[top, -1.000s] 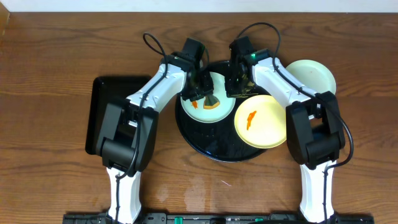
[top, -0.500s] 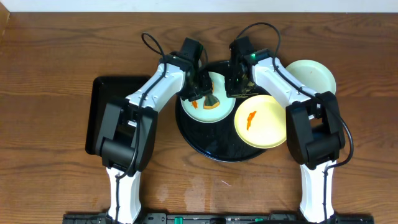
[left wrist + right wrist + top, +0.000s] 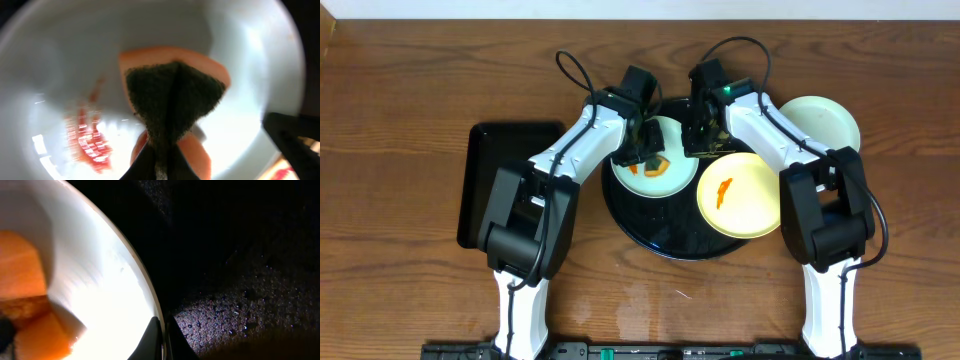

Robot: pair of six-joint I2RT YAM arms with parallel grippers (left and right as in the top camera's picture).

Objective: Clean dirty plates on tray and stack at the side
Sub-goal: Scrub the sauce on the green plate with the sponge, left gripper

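Note:
A mint-blue plate (image 3: 665, 140) lies at the back of the round black tray (image 3: 650, 225), with an orange smear (image 3: 632, 168) on its left side. My left gripper (image 3: 645, 148) is shut on an orange sponge with a dark green scrub side (image 3: 656, 164) and presses it onto this plate. In the left wrist view the sponge (image 3: 175, 95) sits on the plate (image 3: 245, 55) beside the smear (image 3: 87, 132). My right gripper (image 3: 698, 135) is shut on the plate's right rim (image 3: 147, 297). A yellow plate (image 3: 745, 205) with an orange smear lies on the tray's right side.
A third pale plate (image 3: 820, 122) lies on the wooden table at the back right, off the tray. A rectangular black tray (image 3: 490, 190) lies at the left. Both arms reach in over the round tray from the front.
My left gripper has hardly moved with the sponge across the mint-blue plate. The right gripper has kept its hold on the rim.

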